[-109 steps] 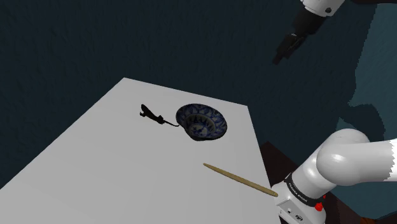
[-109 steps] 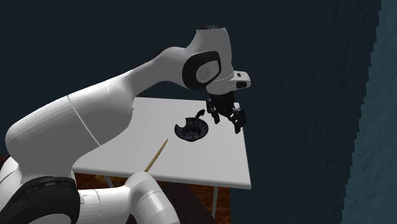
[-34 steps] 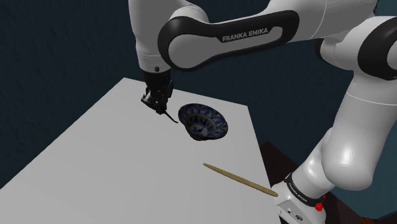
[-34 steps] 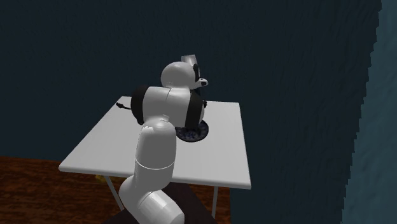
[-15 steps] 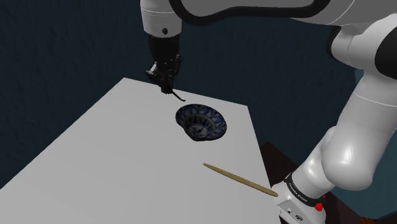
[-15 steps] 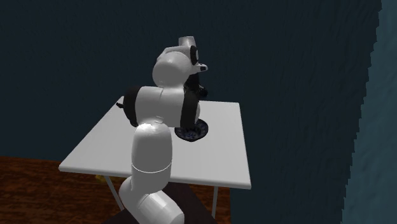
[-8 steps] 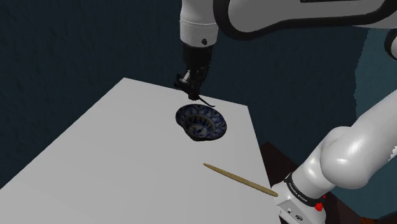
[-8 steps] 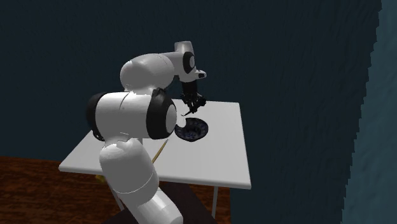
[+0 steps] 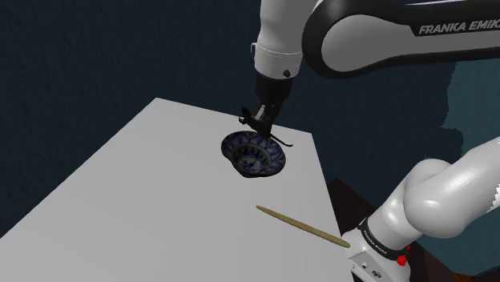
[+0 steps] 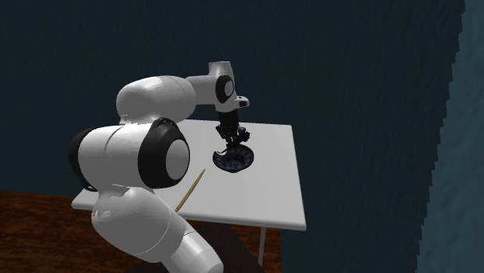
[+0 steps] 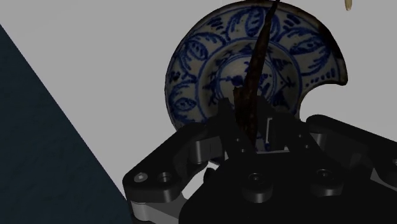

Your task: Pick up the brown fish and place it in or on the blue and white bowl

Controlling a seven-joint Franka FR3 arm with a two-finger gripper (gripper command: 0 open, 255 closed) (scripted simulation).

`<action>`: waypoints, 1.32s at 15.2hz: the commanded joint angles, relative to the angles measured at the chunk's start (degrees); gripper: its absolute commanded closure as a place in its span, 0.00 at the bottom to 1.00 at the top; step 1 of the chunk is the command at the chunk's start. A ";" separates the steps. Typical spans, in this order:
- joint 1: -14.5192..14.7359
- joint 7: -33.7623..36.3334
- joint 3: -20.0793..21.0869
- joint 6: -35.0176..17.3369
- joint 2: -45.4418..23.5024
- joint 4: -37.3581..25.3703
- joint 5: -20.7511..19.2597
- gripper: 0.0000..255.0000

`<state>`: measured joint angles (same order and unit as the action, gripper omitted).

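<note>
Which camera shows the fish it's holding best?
The wrist view: the fish shows close up, brown and slender, clasped in the pincer over the bowl. The shoulder view gives a small dark sliver, the second exterior view barely a speck.

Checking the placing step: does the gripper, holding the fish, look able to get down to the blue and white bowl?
Probably yes: the gripper holds the fish over the blue and white bowl, with nothing between them.
</note>
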<state>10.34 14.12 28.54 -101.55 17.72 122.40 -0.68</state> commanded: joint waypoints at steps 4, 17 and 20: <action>0.09 0.60 0.38 -3.87 -0.47 3.45 -0.07 1.00; 0.10 1.19 0.76 -6.86 -1.19 5.82 -0.29 0.00; 0.10 1.19 0.76 -6.86 -1.19 5.82 -0.30 0.00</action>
<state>10.44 15.31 29.30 -108.41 16.52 128.21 -0.98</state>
